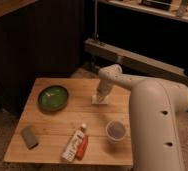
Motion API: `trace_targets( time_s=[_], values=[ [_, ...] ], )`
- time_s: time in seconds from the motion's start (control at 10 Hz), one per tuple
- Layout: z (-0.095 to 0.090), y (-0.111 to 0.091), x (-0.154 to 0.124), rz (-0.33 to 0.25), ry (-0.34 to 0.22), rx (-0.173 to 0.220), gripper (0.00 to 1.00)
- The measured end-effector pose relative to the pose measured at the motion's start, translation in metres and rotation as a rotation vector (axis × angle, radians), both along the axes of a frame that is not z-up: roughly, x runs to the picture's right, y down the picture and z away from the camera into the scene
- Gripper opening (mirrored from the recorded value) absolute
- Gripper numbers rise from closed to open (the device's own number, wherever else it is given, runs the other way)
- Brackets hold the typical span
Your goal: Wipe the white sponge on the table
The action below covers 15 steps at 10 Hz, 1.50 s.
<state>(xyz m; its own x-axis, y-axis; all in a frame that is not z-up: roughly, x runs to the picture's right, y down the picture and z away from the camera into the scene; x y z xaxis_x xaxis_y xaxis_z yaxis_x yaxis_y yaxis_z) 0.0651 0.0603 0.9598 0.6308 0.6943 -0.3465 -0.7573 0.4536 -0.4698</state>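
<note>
The white sponge (101, 100) lies flat on the light wooden plank table (62, 120), towards the back right of the top. My gripper (102, 94) comes down from the white arm on the right and sits right on top of the sponge, covering part of it. The rest of the sponge shows below and beside the gripper.
A green bowl (53, 97) sits at the back left. A grey rectangular block (29, 136) lies at the front left. A white tube-like bottle (74, 143) and a red item (82, 147) lie at the front middle. A clear cup (116, 131) stands at the front right, close to my arm.
</note>
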Motion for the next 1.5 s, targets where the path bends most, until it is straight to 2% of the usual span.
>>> trace_targets(
  time_s=[0.4, 0.5, 0.7, 0.9, 1.0, 1.3, 1.4, 1.5],
  values=[
    [0.0, 0.001, 0.003, -0.002, 0.004, -0.002, 0.77],
    [0.0, 0.001, 0.003, -0.002, 0.004, -0.002, 0.8],
    [0.0, 0.001, 0.004, -0.002, 0.006, -0.002, 0.79],
    [0.002, -0.001, 0.016, 0.007, 0.039, -0.013, 0.63],
    [0.003, 0.0, 0.021, 0.009, 0.05, -0.02, 0.51],
    [0.002, -0.002, 0.021, 0.009, 0.051, -0.017, 0.24],
    [0.001, -0.002, 0.021, 0.009, 0.051, -0.018, 0.11],
    [0.001, -0.003, 0.021, 0.009, 0.051, -0.018, 0.03]
  ],
)
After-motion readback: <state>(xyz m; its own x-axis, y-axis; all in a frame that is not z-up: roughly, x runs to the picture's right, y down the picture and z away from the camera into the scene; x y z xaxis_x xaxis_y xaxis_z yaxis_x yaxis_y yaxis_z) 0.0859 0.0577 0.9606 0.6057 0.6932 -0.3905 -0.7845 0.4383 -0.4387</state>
